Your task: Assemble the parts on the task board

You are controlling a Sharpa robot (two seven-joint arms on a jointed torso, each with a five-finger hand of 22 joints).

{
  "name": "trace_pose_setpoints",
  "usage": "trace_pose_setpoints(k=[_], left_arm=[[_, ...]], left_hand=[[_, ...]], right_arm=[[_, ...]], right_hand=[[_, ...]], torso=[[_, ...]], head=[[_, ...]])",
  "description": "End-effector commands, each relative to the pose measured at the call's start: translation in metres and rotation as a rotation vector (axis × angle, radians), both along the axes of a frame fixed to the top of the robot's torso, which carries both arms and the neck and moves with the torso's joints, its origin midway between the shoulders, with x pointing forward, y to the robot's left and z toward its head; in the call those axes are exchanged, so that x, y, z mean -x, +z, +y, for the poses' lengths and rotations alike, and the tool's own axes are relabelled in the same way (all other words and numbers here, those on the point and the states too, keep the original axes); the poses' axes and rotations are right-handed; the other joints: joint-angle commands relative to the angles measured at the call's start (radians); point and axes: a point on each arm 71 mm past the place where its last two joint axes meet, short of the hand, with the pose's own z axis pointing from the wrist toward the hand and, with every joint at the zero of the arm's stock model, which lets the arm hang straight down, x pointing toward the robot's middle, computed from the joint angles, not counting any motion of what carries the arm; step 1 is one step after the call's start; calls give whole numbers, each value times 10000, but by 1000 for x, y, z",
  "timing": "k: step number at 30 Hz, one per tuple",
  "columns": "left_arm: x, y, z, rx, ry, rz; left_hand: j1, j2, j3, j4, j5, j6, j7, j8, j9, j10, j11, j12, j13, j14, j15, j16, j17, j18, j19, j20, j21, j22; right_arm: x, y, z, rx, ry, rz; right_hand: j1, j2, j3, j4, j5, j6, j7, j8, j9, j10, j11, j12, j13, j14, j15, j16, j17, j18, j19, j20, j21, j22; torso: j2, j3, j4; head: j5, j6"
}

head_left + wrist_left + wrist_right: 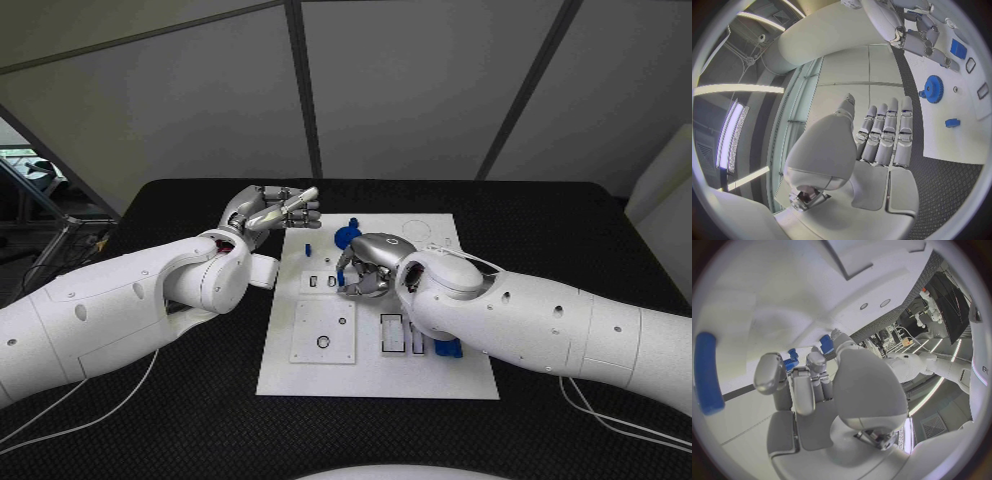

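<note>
Two white arms reach in over the black bench (173, 400), and the white task board (378, 370) lies flat between them in the middle. The left robot hand (274, 212) is lifted off the bench just beside the board's far left corner, its fingers (884, 134) side by side and lightly bent, with nothing in them. In the left wrist view they lie close together with the thumb set off to one side (no part touches them).

The right robot hand (368, 268) sits low over the middle of the board with its fingers curled downward. Blue shows right at its fingertips (817, 362) in the right wrist view, and a blue part (342, 268) stands against the hand in the head view, but I cannot tell whether the hand grips it or only touches it.

Just beyond that hand a blue gear (932, 89) stands on the board, and a small blue piece (952, 122) lies apart from it, nearer the left hand. Another blue part (446, 348) rests near the board's right edge, close under the right forearm. Several rectangular cutouts (392, 333) are sunk into the board's near half, and a raised white plate (323, 331) with a small oval slot lies on its left side.
</note>
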Motion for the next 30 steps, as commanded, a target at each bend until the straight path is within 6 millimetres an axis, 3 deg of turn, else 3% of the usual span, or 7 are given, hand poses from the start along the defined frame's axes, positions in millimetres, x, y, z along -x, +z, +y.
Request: trace_pose_setpoints(k=[1, 11, 19, 22, 24, 27, 30], left_arm=[[0, 2, -1, 42, -79, -85], [-2, 0, 0, 52, -158, -39], [-2, -2, 3, -698, -895, -73], [-1, -4, 5, -1169, -1081, 95], [0, -6, 6, -1673, -1291, 296], [1, -9, 7, -2537, -1642, 687], [2, -12, 8, -3582, -2073, 1222]], left_hand=[[31, 78, -6, -35, -50, -19, 3, -50, -4, -46, 22, -65, 9, -44, 21, -58, 10, 122, 1, 52, -61, -9], [90, 218, -73, -148, -47, 100, -194, -15, 2, 163, -153, 20, 26, 560, -207, 179, 238, 155, 886, -188, 453, 208], [8, 482, -186, 75, -53, 1082, -754, 253, 59, 2135, -945, 579, 371, 3487, -1173, 1650, 1554, 147, 3356, -1171, 2245, 1082], [-47, 382, -304, 209, -55, 1296, -906, 283, 87, 2803, -1170, 865, 632, 4191, -1406, 2593, 2356, 129, 3708, -1405, 2913, 1489], [-156, 349, -439, 386, 21, 1384, -1119, 342, 171, 3081, -1352, 1383, 1159, 4177, -1700, 5933, 5258, -120, 4092, -1569, 4545, 3124], [-382, 268, -677, 606, -22, 1176, -1090, 502, 301, 2878, -1347, 2498, 2197, 4115, -1573, 9770, 8867, -210, 3970, -1728, 6169, 5000], [-623, 289, -846, 835, -53, 1083, -1205, 901, 530, 2740, -1401, 4118, 3497, 4326, -1658, 12050, 11178, -466, 4290, -1702, 7806, 7056]], right_arm=[[-1, 5, -1, -585, -190, -396], [6, 19, -7, -2299, 562, -1179], [19, 37, -36, -4007, 1857, -1247], [14, 46, -54, -4441, 1671, -464], [8, 53, -68, -4782, 1330, 119], [-1, 61, -87, -5206, 842, 806], [-11, 69, -108, -5748, 331, 1374]], right_hand=[[-23, -57, -156, 175, -3, -205, 40, -4, 14, -110, 39, -59, -105, 650, 90, -69, 1205, 119, -117, 8, -88, -92], [400, -81, -491, 548, 158, -633, 136, 90, 23, -187, 119, 57, -178, 551, 164, -245, 903, 192, -343, 84, -327, -424], [885, 338, -461, 296, 400, 320, -144, 601, 182, -87, -129, 273, -138, 519, -21, -328, 792, 256, -521, -49, -532, -681], [1140, 531, -318, 186, 325, 597, -241, 655, 172, -1526, -227, -2002, -2198, 30, -126, -1346, -694, 555, -1540, -151, -1586, -2156], [1266, 544, -222, 173, 143, 735, -296, 606, 115, -1728, -256, -3591, -3687, -334, -182, -2382, -1879, 776, -2400, -206, -2699, -3498], [1433, 514, -60, 173, -2, 885, -275, 497, 43, -1459, -280, -5043, -5068, -1178, -163, -4828, -4459, 1074, -3473, -208, -4397, -5373], [1574, 463, 154, 265, -53, 996, -192, 380, 13, -1388, -136, -6601, -6466, -2297, -11, -7928, -6945, 1024, -3889, -64, -5465, -6018]], torso=[[-1, 0, 4], [-25, 18, -4], [-100, 20, -43], [-147, 48, -90], [-174, 58, -114], [-216, 74, -152], [-268, 94, -179]], head=[[3, 4], [38, 37], [139, 43], [206, 33], [224, 24], [251, 44], [297, 25]])
